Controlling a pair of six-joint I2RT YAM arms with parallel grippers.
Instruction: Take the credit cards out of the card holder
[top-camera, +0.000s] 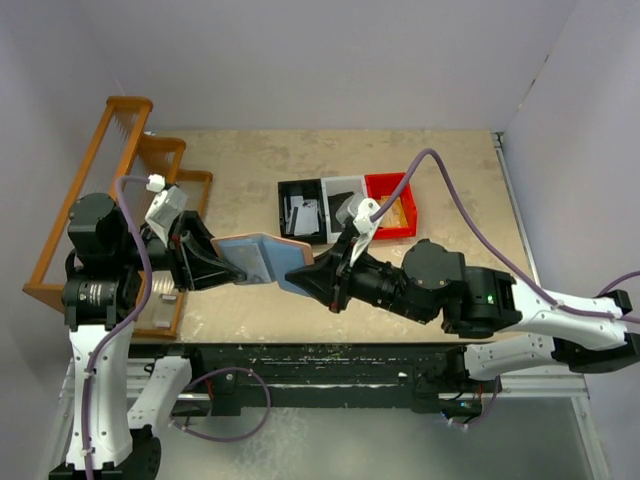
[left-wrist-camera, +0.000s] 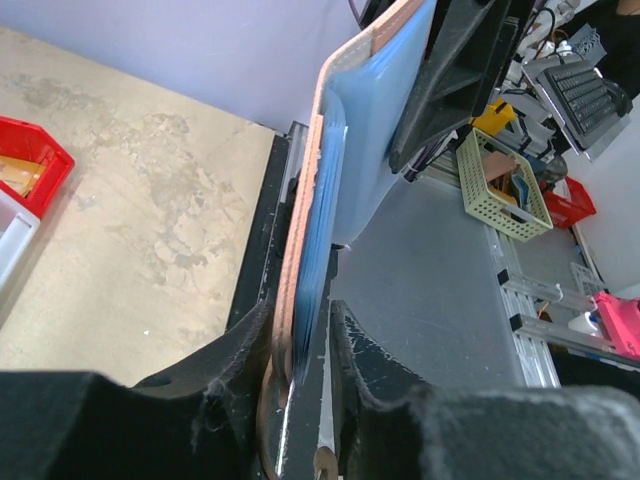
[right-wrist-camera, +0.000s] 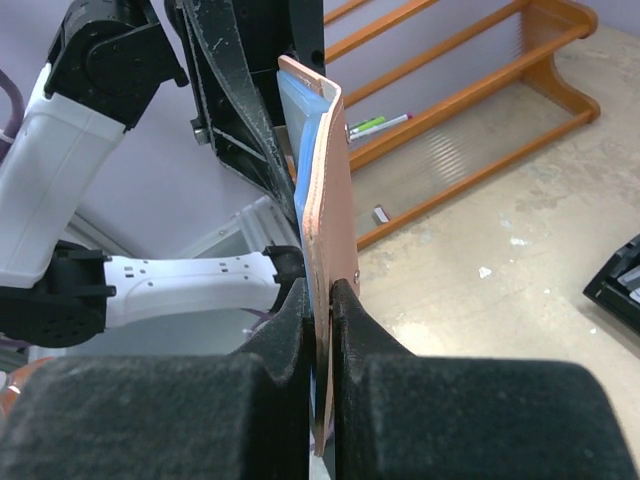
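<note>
As left tool (left-wrist-camera: 300, 345) is open around it and right tool (right-wrist-camera: 320, 303) pinches it, card holder (top-camera: 256, 257) bridges them.

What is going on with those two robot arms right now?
The right arm is holding a pink card holder up over the table, spread open between the two arms with its blue lining facing up. The left pincer is part open around one flap and the right pincer is clamped on the other. No credit card can be seen pulled out of it yet.
</note>
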